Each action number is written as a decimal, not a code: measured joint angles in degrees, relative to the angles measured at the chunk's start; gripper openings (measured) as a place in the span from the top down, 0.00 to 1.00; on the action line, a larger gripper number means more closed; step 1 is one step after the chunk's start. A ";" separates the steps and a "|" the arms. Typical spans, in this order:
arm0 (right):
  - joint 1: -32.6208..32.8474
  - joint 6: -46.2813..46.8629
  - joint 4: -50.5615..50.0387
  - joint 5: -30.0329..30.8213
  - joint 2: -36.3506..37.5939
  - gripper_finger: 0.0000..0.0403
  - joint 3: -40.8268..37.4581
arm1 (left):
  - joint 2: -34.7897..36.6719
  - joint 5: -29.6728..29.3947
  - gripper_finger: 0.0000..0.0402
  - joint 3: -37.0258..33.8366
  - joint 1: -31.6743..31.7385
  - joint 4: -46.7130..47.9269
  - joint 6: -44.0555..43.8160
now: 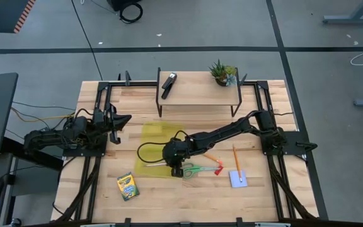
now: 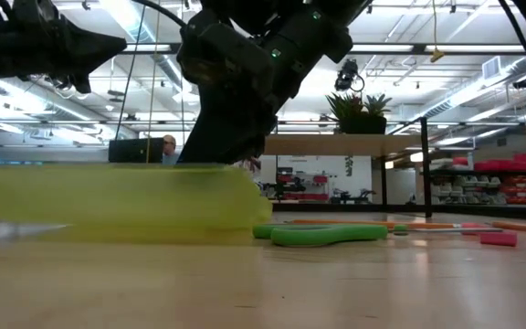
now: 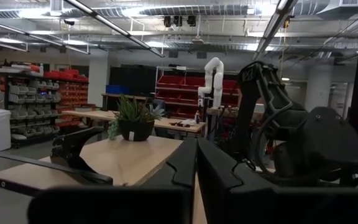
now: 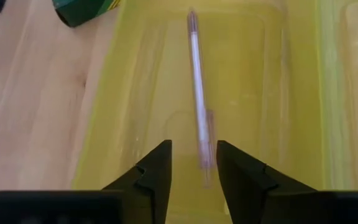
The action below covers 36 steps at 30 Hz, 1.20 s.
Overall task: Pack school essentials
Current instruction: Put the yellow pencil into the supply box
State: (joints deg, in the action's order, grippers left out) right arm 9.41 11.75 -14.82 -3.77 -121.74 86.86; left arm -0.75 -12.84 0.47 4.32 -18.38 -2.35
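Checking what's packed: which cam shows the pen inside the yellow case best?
Right wrist view: the pen lies in full length inside the yellow case, just ahead of the open right tool. High view shows only part of it; low and left wrist views don't show it.

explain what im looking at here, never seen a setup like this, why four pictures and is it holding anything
Two robot arms work at a wooden table. One camera looks down from above, one sits at table height, and one rides on each wrist. The right tool hangs open over a clear yellow case with a pen lying inside; it holds nothing. The left tool waits at the table's left side. Green scissors, a small red piece, a pencil, a pale blue notepad and a crayon box lie on the table. A stapler and a plant sit on a raised shelf.
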 joint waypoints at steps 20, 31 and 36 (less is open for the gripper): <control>-0.42 -4.42 -3.08 5.90 7.91 0.65 -0.03 | 0.02 0.00 0.96 0.00 0.00 0.54 0.02; -0.08 -5.68 -13.68 15.89 17.80 0.65 -0.03 | 0.02 0.01 0.93 0.00 0.00 2.19 0.01; 1.03 -4.95 -19.08 19.82 22.25 0.65 -0.03 | 0.00 0.02 0.95 0.00 -0.04 5.44 0.04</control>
State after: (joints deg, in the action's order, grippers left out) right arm 10.44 6.80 -33.91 16.05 -99.48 86.83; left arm -0.74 -12.82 0.47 4.27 -12.94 -2.31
